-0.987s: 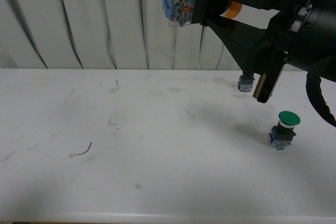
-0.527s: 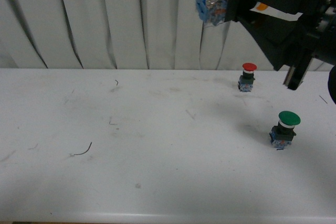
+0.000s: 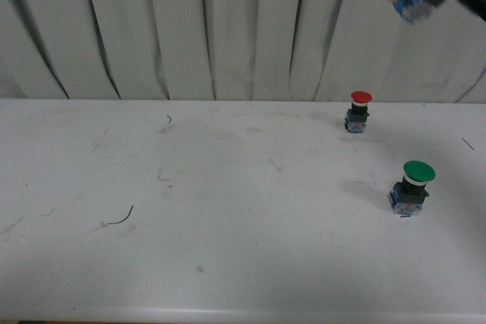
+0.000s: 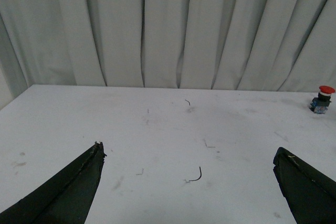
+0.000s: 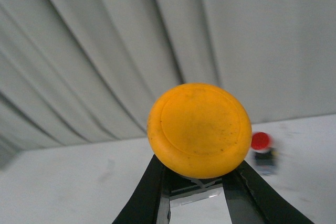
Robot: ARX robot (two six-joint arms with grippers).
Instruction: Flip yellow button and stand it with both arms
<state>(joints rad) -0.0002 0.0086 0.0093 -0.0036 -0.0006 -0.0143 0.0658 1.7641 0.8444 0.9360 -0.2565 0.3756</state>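
Fingers (image 5: 144,200) of the right gripper (image 5: 195,182) are closed on the yellow button (image 5: 199,129), one on each side of its body just under the cap. In the right wrist view the round orange-yellow cap faces the camera and hides most of the block behind it. In the front view the button is high in the air at the upper right corner, in front of the curtain (image 3: 228,28) and well above the surface (image 3: 228,187). Only its blue block shows there, a little blurred, sticking out from the black gripper.

The left gripper (image 4: 188,149) is open wide. Its two fingers are far apart and nothing is between them; it hangs above the white surface.

A red button (image 3: 360,110) stands upright on the far right part of the surface, near the curtain. A green button (image 3: 411,187) stands upright nearer to the robot, also on the right side, well apart from the red one. A thin dark wire (image 3: 120,218) lies on the left part.
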